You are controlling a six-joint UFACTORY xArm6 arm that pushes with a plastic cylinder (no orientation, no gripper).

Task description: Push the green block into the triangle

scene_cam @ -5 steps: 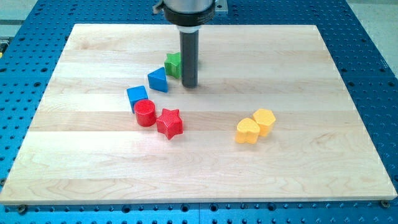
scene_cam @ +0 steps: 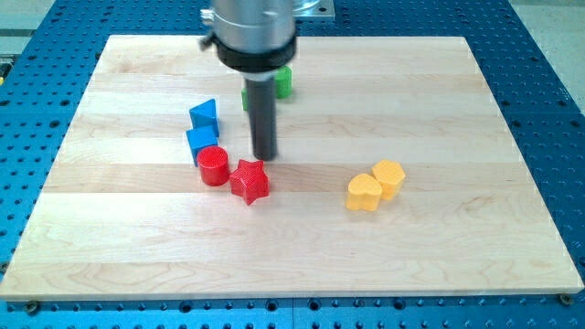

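Note:
A green block (scene_cam: 284,82) sits near the view's top centre, mostly hidden behind the rod, so its shape is unclear. The blue triangle (scene_cam: 205,114) lies to its lower left, apart from it and close above a blue cube (scene_cam: 202,139). My tip (scene_cam: 264,157) rests on the board well below the green block, to the right of the blue cube and just above the red star (scene_cam: 249,180). It touches no block that I can see.
A red cylinder (scene_cam: 213,166) sits below the blue cube, next to the red star. Two yellow blocks (scene_cam: 364,193) (scene_cam: 388,176) lie together at the right of centre. The wooden board (scene_cam: 457,256) ends in a blue perforated table.
My tip moved toward the view's bottom and slightly left. The blue triangle has shifted left, closer to the blue cube. A second green block now shows further up and right.

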